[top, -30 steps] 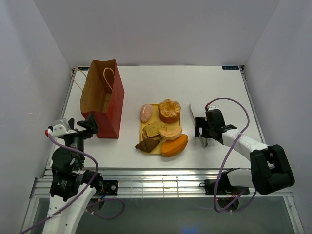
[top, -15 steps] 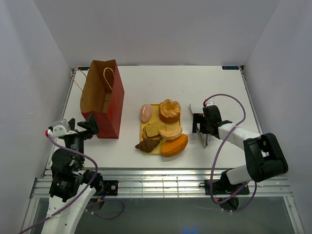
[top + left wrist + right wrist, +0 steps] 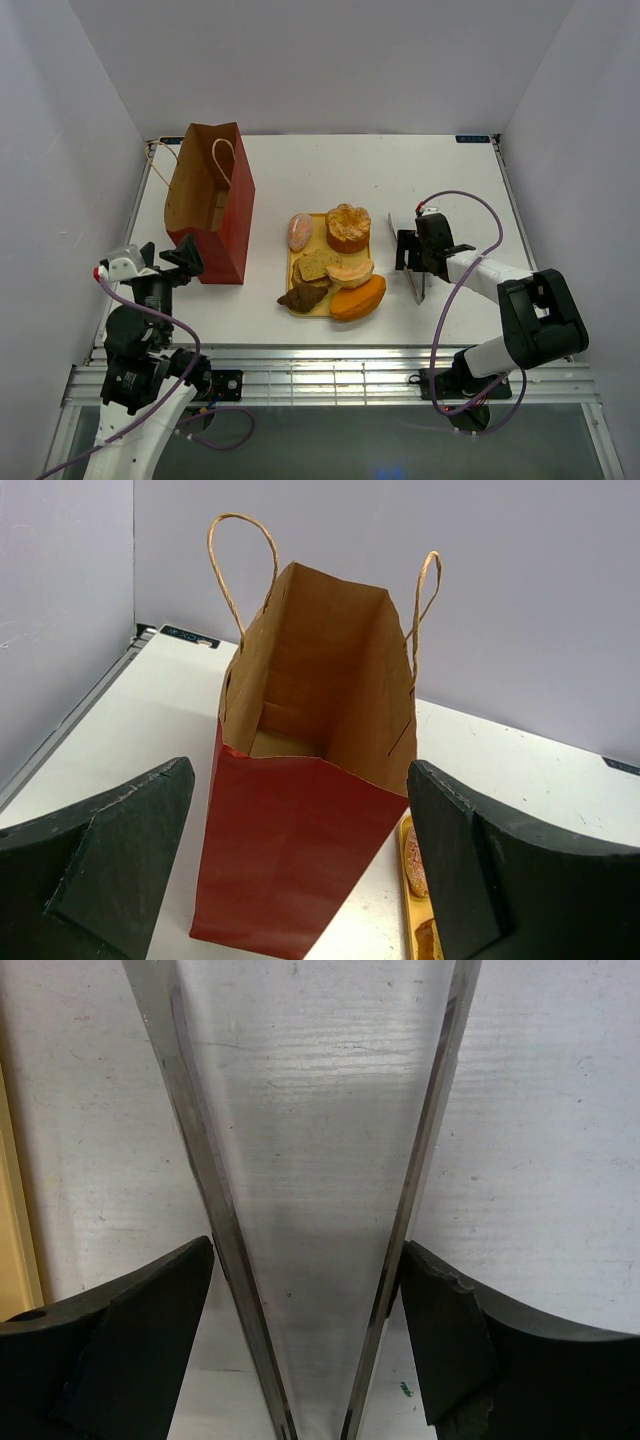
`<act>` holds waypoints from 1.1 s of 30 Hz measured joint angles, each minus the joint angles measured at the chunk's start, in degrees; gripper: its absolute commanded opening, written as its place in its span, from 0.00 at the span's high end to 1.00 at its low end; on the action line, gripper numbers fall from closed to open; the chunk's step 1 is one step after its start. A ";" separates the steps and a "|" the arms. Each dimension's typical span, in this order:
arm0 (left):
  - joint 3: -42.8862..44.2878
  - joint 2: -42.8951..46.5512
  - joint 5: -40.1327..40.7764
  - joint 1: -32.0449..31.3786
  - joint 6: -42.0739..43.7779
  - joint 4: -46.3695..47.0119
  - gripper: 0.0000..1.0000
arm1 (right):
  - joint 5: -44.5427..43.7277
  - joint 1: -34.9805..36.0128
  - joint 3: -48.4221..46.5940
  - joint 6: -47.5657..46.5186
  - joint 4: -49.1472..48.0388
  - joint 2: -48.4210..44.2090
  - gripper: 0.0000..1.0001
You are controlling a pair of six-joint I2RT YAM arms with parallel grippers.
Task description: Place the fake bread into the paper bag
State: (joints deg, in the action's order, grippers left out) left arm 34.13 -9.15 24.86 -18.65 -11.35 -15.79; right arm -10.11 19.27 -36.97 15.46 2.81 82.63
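The fake bread lies on a yellow tray mid-table: a golden round bun, a pink roll, an orange loaf, a brown croissant and tan pieces between them. The paper bag stands upright and open at the left, and its inside looks bare. My left gripper hovers open just in front of the bag, holding nothing. Right of the tray, my right gripper is down at the table over silver tongs, one finger against each spread arm.
The tongs lie flat on the white table between the tray and the right arm. In the left wrist view, the tray's edge and the pink roll show right of the bag. Side walls border the table on left and right.
My right gripper has slid slightly left and forward along the tongs and narrowed until its fingers meet the two arms. The left arm, bag and bread have not moved.
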 measured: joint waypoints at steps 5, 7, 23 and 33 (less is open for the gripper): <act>-0.02 0.00 0.00 -0.35 0.15 0.00 0.02 | 0.42 0.00 0.00 0.39 0.11 -0.04 0.27; -0.02 0.00 0.00 -0.35 0.22 0.00 0.02 | 0.52 0.00 0.00 0.46 0.24 -0.09 0.27; -0.20 0.02 -0.02 -0.61 0.39 0.02 0.02 | 0.31 0.00 -4.52 -0.48 9.27 -7.61 0.32; -0.81 0.04 -0.17 -0.70 0.39 -0.02 0.02 | -0.24 0.00 -6.40 -2.54 15.45 -12.15 0.32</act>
State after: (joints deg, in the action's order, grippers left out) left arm 33.32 -9.10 24.69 -19.35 -10.96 -15.81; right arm -10.35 19.27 -43.38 12.93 18.26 70.48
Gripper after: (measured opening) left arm 0.979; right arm 0.688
